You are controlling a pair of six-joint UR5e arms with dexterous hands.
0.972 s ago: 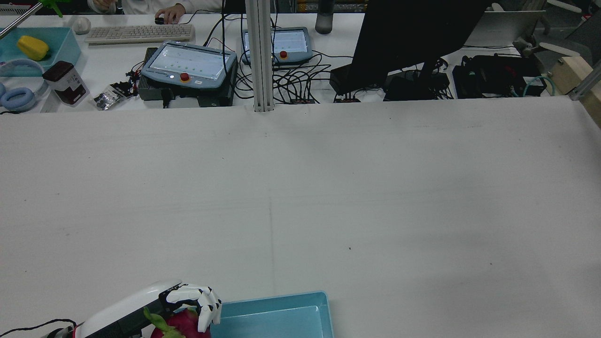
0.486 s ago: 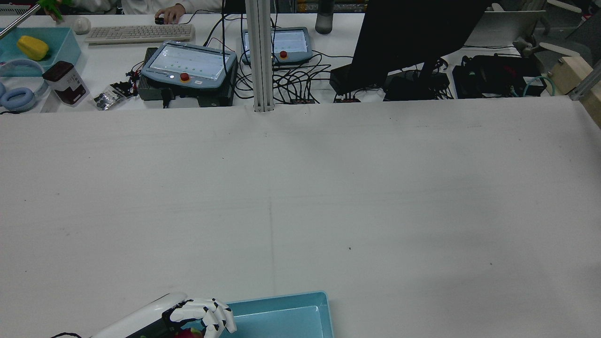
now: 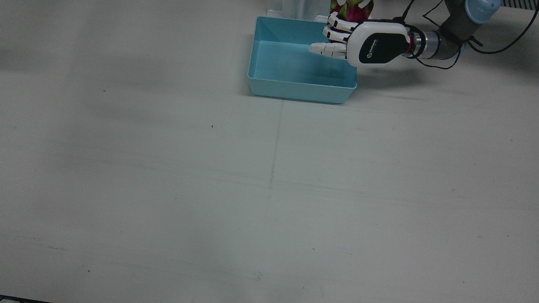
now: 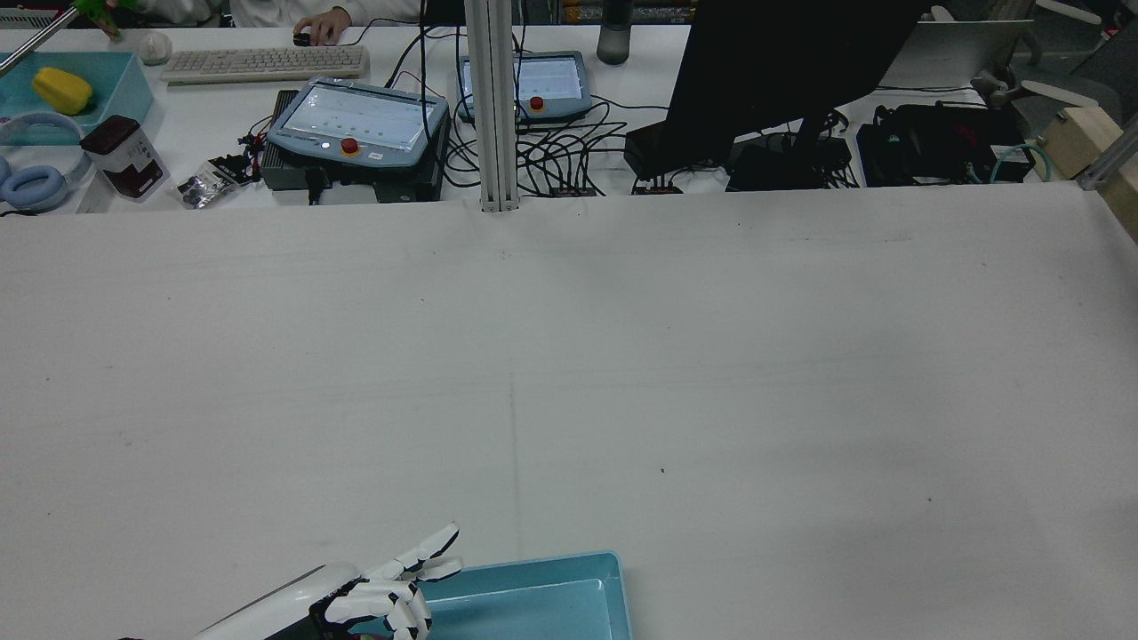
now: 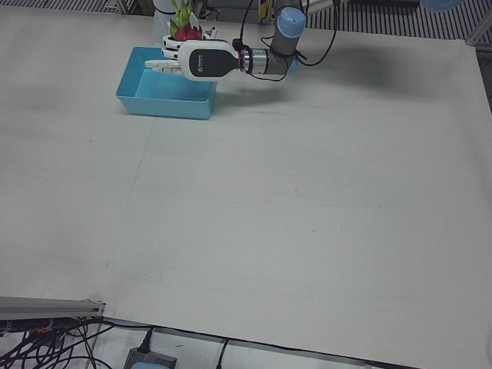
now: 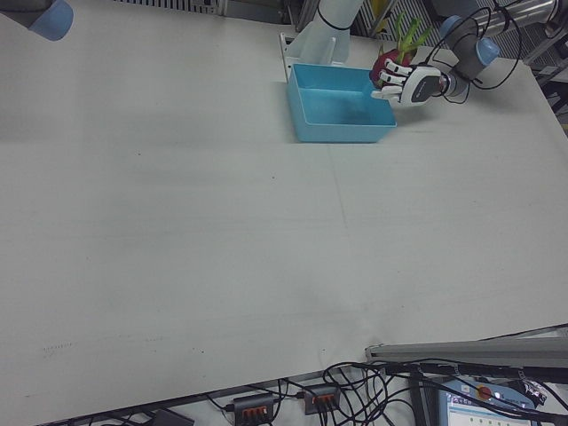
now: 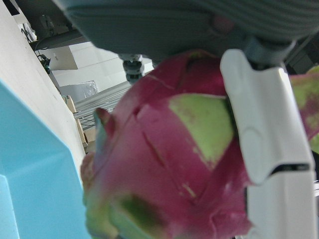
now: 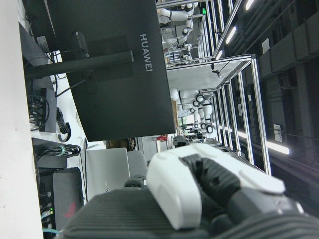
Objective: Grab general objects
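Note:
A pink and green dragon fruit is in my left hand, over the corner of the blue tray nearest the left arm's base. The hand's curled fingers wrap the fruit, while other fingers stick out straight over the tray. The left hand view shows the fruit close up with a white finger pressed on it. The rear view shows only the hand at the bottom edge, with the fruit hidden. The tray's inside looks bare. My right hand shows only as a white part in its own view.
The tray also shows in the right-front view near the robot's pedestals. The white table stretches wide in front of it. Beyond the far edge in the rear view are teach pendants, cables and a black monitor.
My left hand moved right toward the tray and nearer the bottom edge of the rear view. Some fingers stretched out straight. The dragon fruit dropped out of the rear view.

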